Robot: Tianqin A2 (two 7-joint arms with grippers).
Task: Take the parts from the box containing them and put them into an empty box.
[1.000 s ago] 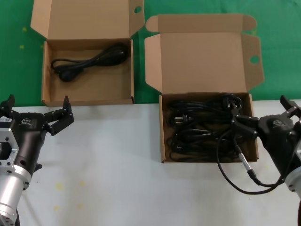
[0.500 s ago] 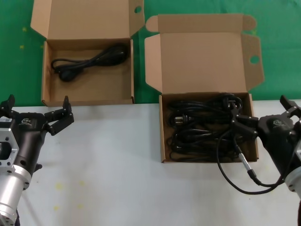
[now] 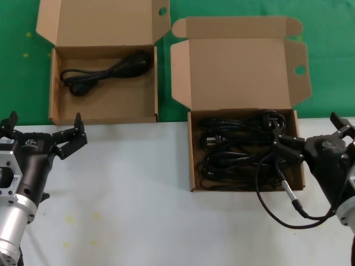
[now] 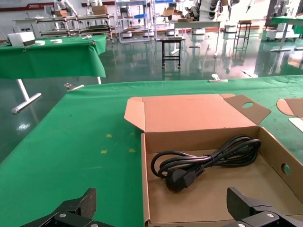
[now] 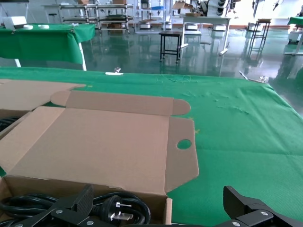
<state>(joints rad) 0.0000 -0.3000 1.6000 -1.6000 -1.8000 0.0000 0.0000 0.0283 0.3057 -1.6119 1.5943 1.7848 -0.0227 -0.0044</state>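
While a green cloth (image 3: 327,33) covers the top of the head frame, a white tabletop (image 3: 138,188) fills the lower part. At upper left the plain-lidded mailer box (image 3: 55,94) holds one coiled black power cord (image 3: 105,72); at centre right the rounded-wing-lidded mailer box (image 3: 191,160) holds a tangle of black power cords (image 3: 233,144). The left gripper (image 3: 43,130), fingers spread apart, hovers at lower left; the right gripper (image 3: 313,128), also spread, sits at the full box's right edge. Wrist views show a glossy green workshop floor (image 4: 142,61), more green-draped tables (image 4: 52,56) and metal racks (image 5: 90,14).
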